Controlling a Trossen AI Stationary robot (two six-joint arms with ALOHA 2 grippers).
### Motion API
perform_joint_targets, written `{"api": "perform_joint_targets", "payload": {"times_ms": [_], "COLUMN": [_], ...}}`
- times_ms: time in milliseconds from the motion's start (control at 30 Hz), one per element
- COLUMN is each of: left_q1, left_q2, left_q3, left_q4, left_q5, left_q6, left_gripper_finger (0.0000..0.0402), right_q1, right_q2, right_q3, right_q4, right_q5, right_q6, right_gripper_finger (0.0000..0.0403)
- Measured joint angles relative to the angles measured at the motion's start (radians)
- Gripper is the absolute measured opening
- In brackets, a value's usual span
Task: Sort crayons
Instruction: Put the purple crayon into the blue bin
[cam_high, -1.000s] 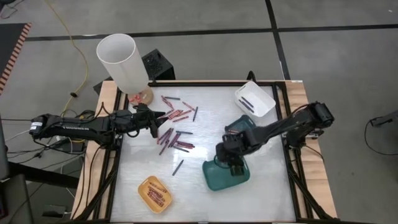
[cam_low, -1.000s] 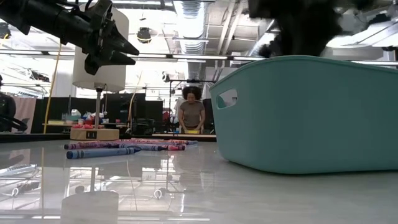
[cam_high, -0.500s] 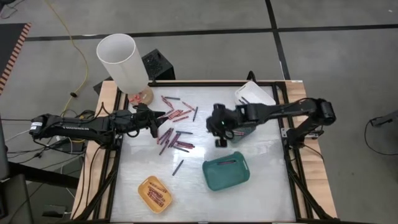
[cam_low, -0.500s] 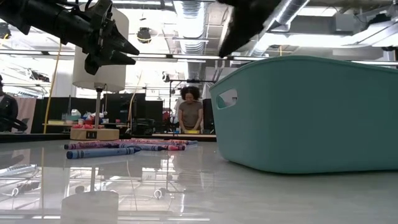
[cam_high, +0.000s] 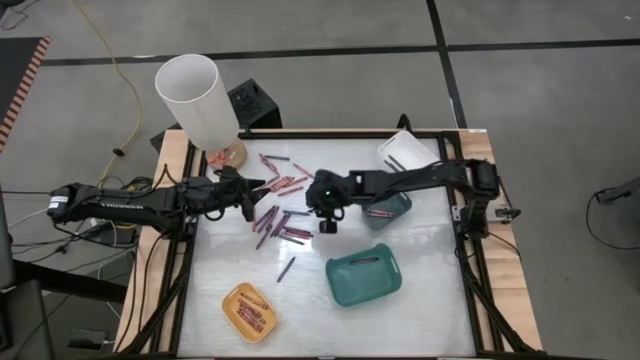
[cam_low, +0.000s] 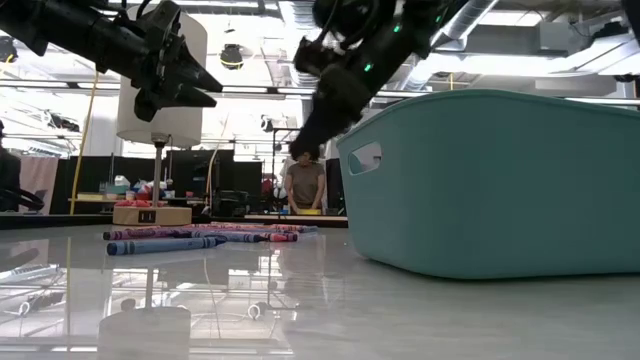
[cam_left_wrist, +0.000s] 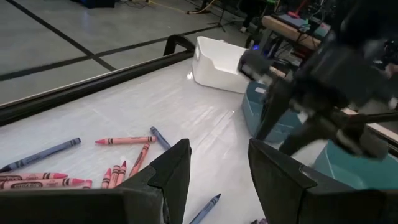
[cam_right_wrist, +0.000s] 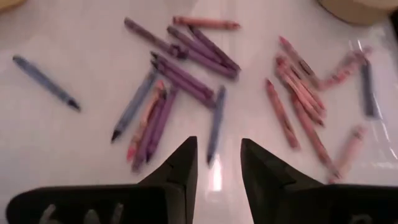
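From above, I am reaching my right gripper (cam_high: 326, 226) out over the middle of the bench (cam_high: 430, 300), hanging just beside the loose crayons (cam_high: 282, 208) — they are lying toward my left arm's side, scattered between my two arms. My left gripper (cam_high: 250, 209) is waiting at the pile's other edge, equally near. From bench height, both arms are hanging above the surface, the teal tray (cam_low: 495, 180) filling the foreground and the crayons lying flat behind it. Through my left wrist, my jaws are standing partly open, holding nothing. Through my right wrist, my jaws are standing narrowly parted and empty, and one blue crayon (cam_right_wrist: 216, 122) is lying straight ahead between them — its long axis running along my reach, not across the gap.
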Motion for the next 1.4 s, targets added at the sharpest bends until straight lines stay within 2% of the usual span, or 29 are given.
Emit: {"api": "perform_joint_targets", "payload": {"times_ms": [533,1400], "left_q1": [0.0,0.0], "left_q2": [0.0,0.0], "left_q3": [0.0,0.0], "left_q4": [-0.012,-0.024], "left_q5": [-0.005,-0.006], "left_q6": [-0.01,-0.009], "left_gripper_finger": [0.0151,0.0151], "right_q1": [0.068,0.03], "right_q2": [0.197,0.215], "right_q3": [0.0,0.0], "right_q4": [0.205,0.231], "right_q5": [-0.04,-0.054], "right_q6": [-0.025,-0.02], "right_gripper_finger": [0.0118,0.0118]}}
